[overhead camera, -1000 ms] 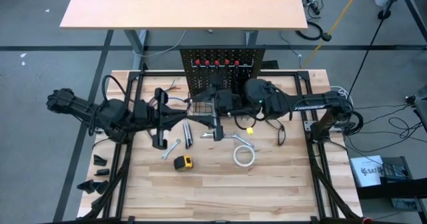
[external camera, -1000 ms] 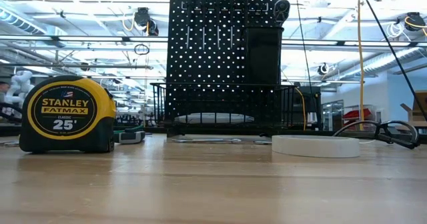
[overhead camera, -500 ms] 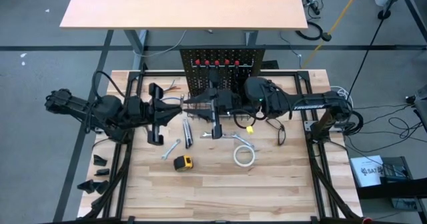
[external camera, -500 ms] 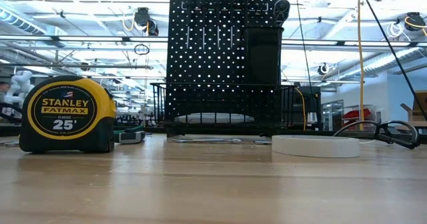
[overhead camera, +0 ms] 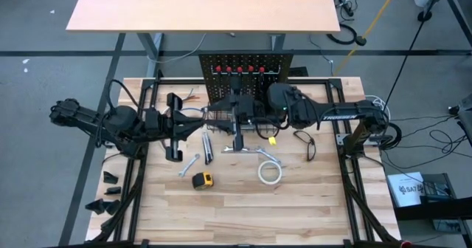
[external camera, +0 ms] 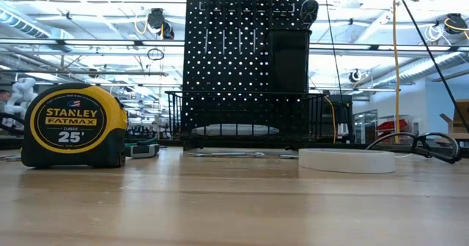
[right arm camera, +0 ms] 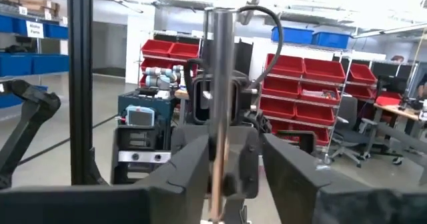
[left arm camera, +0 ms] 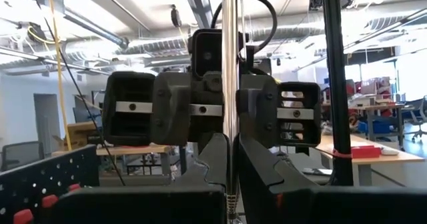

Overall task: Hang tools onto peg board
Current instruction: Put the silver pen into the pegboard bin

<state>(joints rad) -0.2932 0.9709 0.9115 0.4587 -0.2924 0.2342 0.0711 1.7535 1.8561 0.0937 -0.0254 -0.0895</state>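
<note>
While the left pincer (left arm camera: 230,159) squeezes a thin silver rod (left arm camera: 230,84), the right pincer (right arm camera: 230,159) faces it with fingers apart around the same rod, near the peg board (overhead camera: 242,77). Tape measure (overhead camera: 203,179) lies on the worktop (overhead camera: 236,211).

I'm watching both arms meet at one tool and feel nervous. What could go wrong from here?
The silver rod is clamped only by the left gripper; the right gripper has its fingers apart around it. If the left lets go before the right closes, the rod would likely fall. The grippers also face each other closely, so a misjudged move may knock them together.
</note>
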